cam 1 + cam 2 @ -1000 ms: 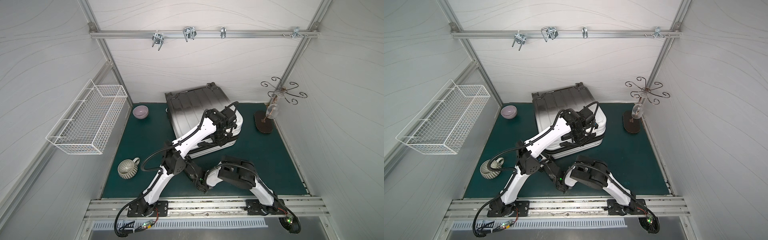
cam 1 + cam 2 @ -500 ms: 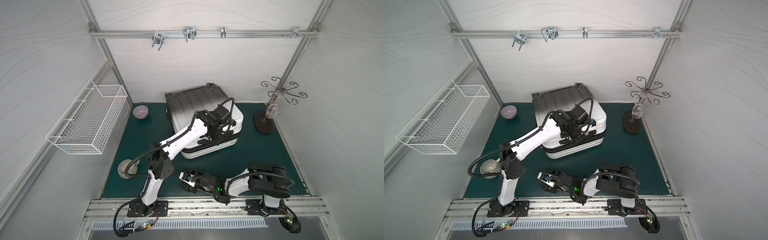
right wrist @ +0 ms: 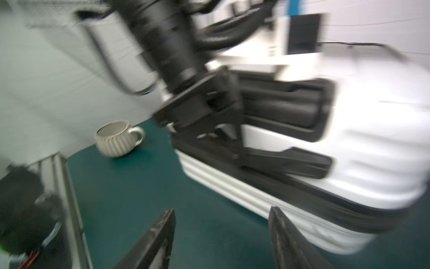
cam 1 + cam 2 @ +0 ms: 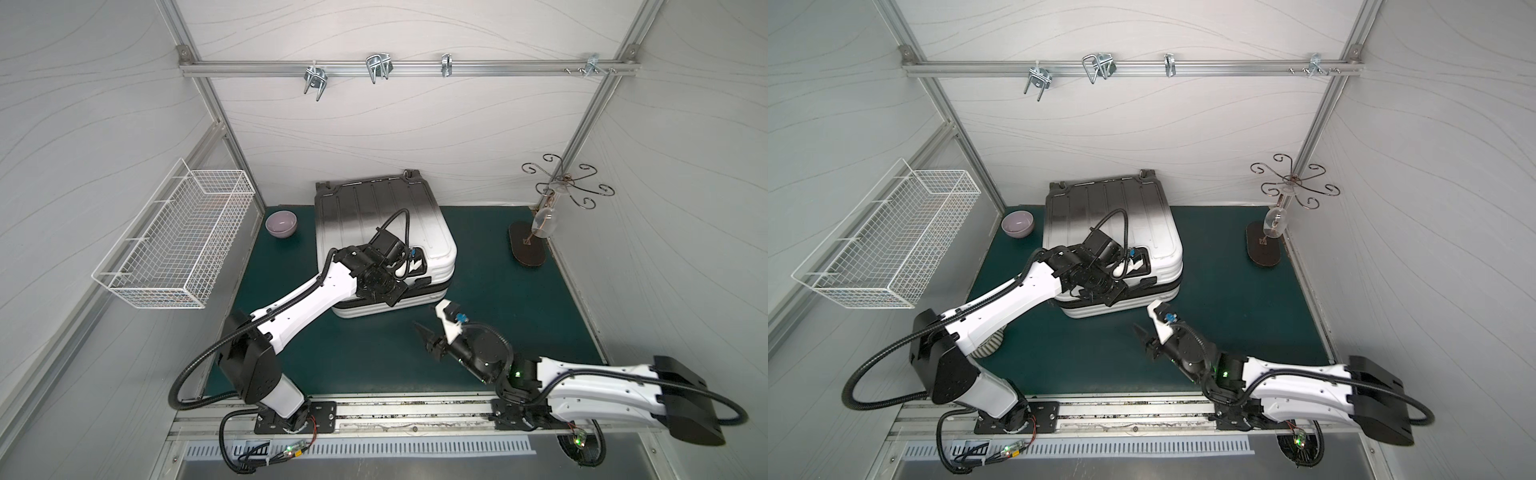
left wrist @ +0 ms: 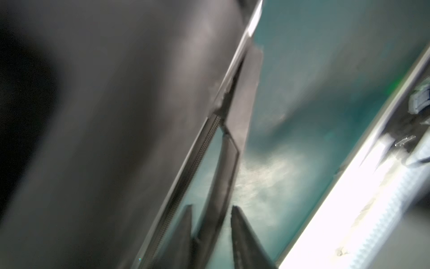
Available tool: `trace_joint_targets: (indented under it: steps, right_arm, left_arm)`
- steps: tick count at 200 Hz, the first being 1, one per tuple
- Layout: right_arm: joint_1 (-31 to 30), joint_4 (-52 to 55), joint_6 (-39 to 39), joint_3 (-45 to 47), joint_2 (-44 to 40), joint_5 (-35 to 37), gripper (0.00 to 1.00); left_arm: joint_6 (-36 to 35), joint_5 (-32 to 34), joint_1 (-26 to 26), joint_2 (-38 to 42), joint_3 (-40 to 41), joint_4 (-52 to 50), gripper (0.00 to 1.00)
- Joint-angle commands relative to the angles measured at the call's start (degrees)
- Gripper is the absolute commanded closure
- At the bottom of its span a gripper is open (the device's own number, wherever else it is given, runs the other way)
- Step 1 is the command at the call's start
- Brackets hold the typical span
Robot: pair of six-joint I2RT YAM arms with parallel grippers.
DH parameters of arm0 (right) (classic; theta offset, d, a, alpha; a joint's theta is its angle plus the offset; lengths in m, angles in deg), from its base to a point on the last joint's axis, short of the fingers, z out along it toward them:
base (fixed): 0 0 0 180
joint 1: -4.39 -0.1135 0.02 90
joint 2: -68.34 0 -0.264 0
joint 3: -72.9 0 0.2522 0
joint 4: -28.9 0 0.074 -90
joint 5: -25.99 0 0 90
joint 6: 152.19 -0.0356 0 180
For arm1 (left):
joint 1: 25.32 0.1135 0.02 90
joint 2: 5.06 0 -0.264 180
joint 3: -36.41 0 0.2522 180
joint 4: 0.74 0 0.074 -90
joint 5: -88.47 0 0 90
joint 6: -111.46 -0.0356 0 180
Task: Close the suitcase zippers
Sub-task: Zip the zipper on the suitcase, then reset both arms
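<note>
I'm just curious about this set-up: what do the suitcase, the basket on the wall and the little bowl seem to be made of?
Suitcase: hard moulded plastic by the look, ribbed shell with a soft sheen, fading black to white.
Wire basket: thin metal wire grid, coated white.
Bowl: probably glazed ceramic, smooth pale lilac with a gloss; plastic is possible.

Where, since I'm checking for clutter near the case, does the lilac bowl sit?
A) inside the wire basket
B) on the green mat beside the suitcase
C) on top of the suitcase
B: both top views show the lilac bowl standing on the green mat beside the suitcase, apart from it.
</note>
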Motion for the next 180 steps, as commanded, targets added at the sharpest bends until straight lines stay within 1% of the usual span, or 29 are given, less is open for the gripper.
trace_joint_targets:
  steps: [1, 5, 20, 39, 50, 59, 65, 72, 87, 104, 114, 123, 130, 144, 156, 163, 173, 180]
  right_arm:
    - [5.56, 27.97, -8.73, -6.84, -5.13, -0.37, 0.31]
    - [6.62, 30.33, -9.25, -8.58, -5.28, -0.46, 0.3]
    - [10.78, 36.13, -8.58, -16.07, -3.81, -4.96, 0.29]
    - [17.59, 41.97, -7.05, -27.18, 2.81, -10.44, 0.26]
    - [21.56, 46.08, -7.28, -32.22, 6.6, -11.99, 0.26]
    - [24.47, 47.85, -7.33, -33.62, 8.07, -14.4, 0.25]
    - [26.25, 48.39, -7.27, -33.37, 8.09, -15.49, 0.24]
    - [27.97, 48.48, -7.37, -32.05, 7.28, -15.12, 0.23]
    - [33.39, 45.93, -6.81, -27.08, 3.74, -14.59, 0.18]
    - [40.81, 40.77, -5.41, -21.08, 0.18, -11.96, 0.16]
    - [44.67, 36.32, -2.76, -17.14, -0.74, -9.44, 0.15]
    - [47.6, 30.93, 0.49, -13.72, -0.8, -8.39, 0.15]
    - [49.78, 27.75, 1.03, -12.03, -0.23, -7.42, 0.15]
    - [52.68, 25.6, 1.5, -11.71, 2.78, -5.31, 0.14]
    - [54.28, 24.17, 2.42, -12.35, 6.09, -4.0, 0.13]
    - [54.73, 22.47, 1.9, -12.17, 7.87, -1.68, 0.13]
    - [55.11, 17.66, 1.91, -10.73, 10.27, 0.35, 0.12]
    - [55.55, 13.2, 2.77, -9.26, 11.56, 0.44, 0.12]
  left_arm:
    - [7.87, 2.17, 0.97, 7.3, 1.6, 5.27, 0.55]
    - [8.93, 3.33, 0.94, 8.43, 1.82, 5.52, 0.53]
    - [12.33, 7.41, 1.57, 12.58, 1.88, 5.87, 0.44]
    - [16.77, 12.76, 4.97, 17.39, 2.28, 6.92, 0.33]
    - [19.89, 15.36, 8.73, 19.18, 2.67, 7.02, 0.32]
    - [22.05, 19.26, 11.1, 20.69, 4.3, 7.6, 0.31]
    - [22.57, 22.08, 12.29, 22.08, 6.28, 8.63, 0.31]
    - [22.78, 27.38, 12.79, 24.26, 9.34, 10.67, 0.31]
    - [20.79, 37.51, 12.87, 30.26, 18.97, 18.48, 0.3]
    - [16.47, 47.33, 12.88, 37.09, 31.8, 32.47, 0.3]
    - [15.42, 54.83, 12.87, 40.04, 39.0, 41.59, 0.3]
    - [13.93, 60.1, 13.01, 41.02, 44.31, 49.75, 0.27]
    - [12.71, 62.79, 13.42, 40.55, 46.79, 54.06, 0.26]
    - [11.85, 67.63, 14.72, 36.97, 48.79, 58.09, 0.25]
    - [12.21, 69.37, 15.86, 33.76, 48.92, 58.58, 0.24]
    - [12.01, 70.75, 16.56, 32.33, 49.7, 60.4, 0.23]
    - [11.45, 70.57, 18.19, 30.89, 51.72, 64.48, 0.22]
    - [12.55, 70.02, 19.78, 30.24, 53.01, 66.34, 0.21]
